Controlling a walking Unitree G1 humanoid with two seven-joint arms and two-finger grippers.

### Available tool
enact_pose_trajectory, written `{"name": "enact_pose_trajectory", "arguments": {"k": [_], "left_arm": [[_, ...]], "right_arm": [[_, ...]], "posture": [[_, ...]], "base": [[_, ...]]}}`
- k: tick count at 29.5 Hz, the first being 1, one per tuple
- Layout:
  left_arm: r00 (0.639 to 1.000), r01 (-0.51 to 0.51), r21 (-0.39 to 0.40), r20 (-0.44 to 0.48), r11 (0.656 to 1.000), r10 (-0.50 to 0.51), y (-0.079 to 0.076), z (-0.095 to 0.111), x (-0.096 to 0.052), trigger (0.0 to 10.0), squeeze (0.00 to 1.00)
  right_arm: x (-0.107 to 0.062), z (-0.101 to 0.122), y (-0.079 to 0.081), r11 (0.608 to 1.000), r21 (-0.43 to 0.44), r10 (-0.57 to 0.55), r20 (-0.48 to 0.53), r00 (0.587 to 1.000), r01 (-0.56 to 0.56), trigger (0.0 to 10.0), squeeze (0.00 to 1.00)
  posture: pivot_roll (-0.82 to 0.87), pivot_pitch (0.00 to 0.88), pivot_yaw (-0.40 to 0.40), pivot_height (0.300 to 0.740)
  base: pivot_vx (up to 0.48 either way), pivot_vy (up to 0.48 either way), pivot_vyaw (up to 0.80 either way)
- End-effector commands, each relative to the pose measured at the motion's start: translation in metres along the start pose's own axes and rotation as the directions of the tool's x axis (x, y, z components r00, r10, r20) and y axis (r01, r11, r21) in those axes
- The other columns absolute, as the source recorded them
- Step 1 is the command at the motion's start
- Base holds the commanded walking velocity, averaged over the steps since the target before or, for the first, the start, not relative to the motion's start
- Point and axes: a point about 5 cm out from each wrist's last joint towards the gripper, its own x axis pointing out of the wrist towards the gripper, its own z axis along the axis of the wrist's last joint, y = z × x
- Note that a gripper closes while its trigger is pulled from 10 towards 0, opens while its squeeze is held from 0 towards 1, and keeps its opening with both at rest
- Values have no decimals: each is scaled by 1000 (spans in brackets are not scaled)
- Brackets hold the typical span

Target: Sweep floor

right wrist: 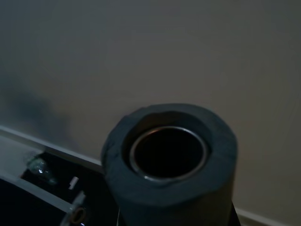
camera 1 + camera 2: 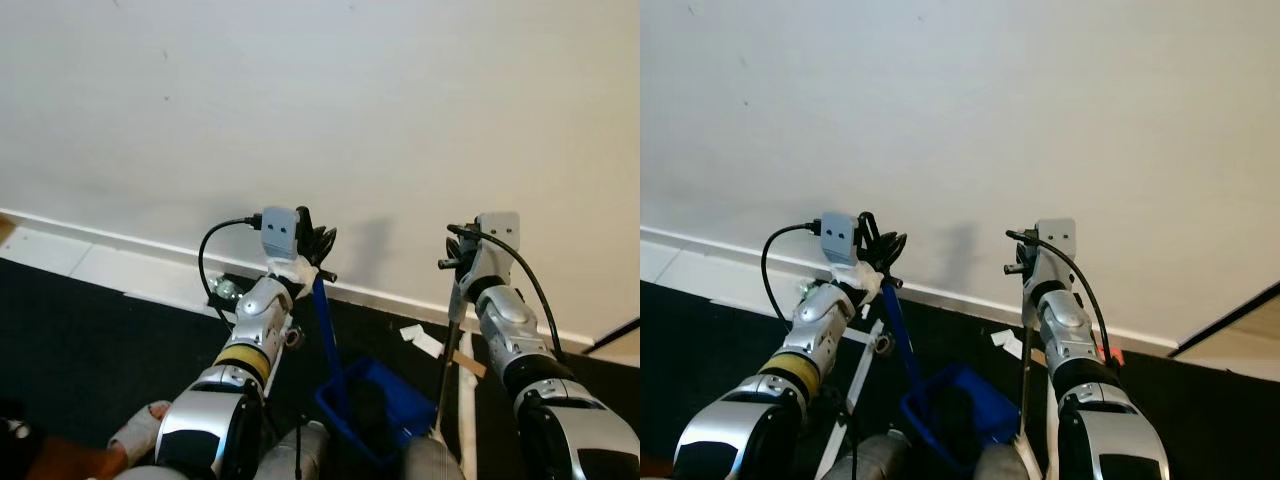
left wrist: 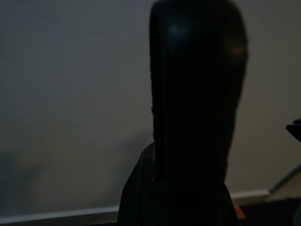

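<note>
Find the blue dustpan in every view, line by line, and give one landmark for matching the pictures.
Left eye view: dustpan at bottom centre, its blue handle rising to the left pincer.
Right eye view: dustpan at bottom centre, slightly left of the middle.
Left wrist view: too dark to tell; a dark upright shape sits close to the lens.
Right wrist view: cannot be made out.
Shared landmark: the white baseboard under the wall.

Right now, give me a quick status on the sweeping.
Left gripper shut on blue dustpan handle. Right gripper shut on broom pole. Dustpan near the wall; paper scraps on the dark floor.
</note>
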Motion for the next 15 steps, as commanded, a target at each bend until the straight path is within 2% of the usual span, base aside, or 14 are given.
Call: {"name": "enact_pose_trajectory", "arguments": {"k": [1, 10, 15], "left_arm": [[1000, 5, -17, 20, 1000, -5, -2, 2, 1, 10000, 0], [999, 34, -29, 22, 999, -34, -5, 2, 1, 10000, 0], [990, 136, -67, 44, 988, -133, -16, 2, 3, 10000, 0]], "right_arm": [[-1, -1, 0, 1000, 20, 0, -6, 1000, 0, 10000, 0], [0, 0, 1, 1000, 15, 14, -10, 1000, -14, 10000, 0], [-1, -1, -3, 1000, 3, -4, -17, 1000, 4, 10000, 0]], "posture": [[47, 0, -18, 740], [48, 0, -21, 740], [41, 0, -22, 740]], "base": [[0, 0, 738], [0, 0, 732], [0, 0, 736]]}}
